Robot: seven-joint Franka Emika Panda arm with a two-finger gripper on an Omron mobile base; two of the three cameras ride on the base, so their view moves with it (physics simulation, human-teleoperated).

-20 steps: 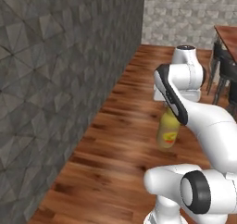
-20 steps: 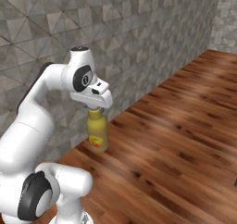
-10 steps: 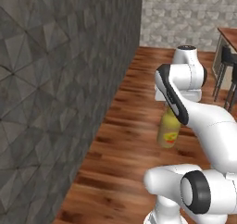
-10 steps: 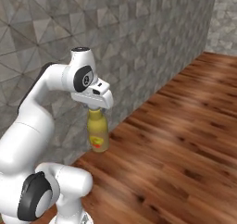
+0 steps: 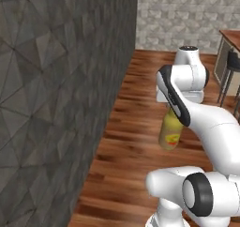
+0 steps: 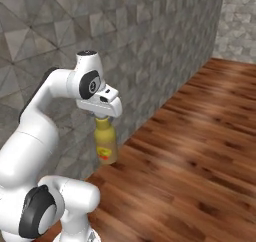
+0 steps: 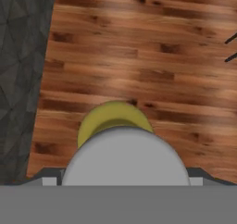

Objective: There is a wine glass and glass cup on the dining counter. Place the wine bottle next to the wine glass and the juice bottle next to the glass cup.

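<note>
Closest to my cameras is the arm's white body, folded up over the base. Just beyond it my gripper (image 6: 103, 117) hangs pointing down, closed on the neck of the juice bottle (image 6: 106, 145), a yellow bottle with a pale, red-marked label. The bottle hangs upright below the hand, clear of the wooden floor (image 6: 200, 161), carried in the air and not resting on anything.

In the hand view I look straight down on my own grey gripper (image 7: 125, 156) with the yellow bottle showing past its edge; most of the bottle's top is hidden by the gripper.

I judge the bottle rigid and smooth, probably slippery at the tapered neck and heavier towards the bottom, so it could swing or slide down if I move sharply. The grip high on the neck seems the safest hold; I would keep it vertical and set it down gently.

Beside the bottle runs a dark grey stone-patterned wall (image 5: 61, 94). Farthest off, at the right edge of the left base view, I see a corner of a reddish-brown countertop (image 5: 231, 34) with a dark stool (image 5: 232, 66) just beside it, well apart from the bottle.
</note>
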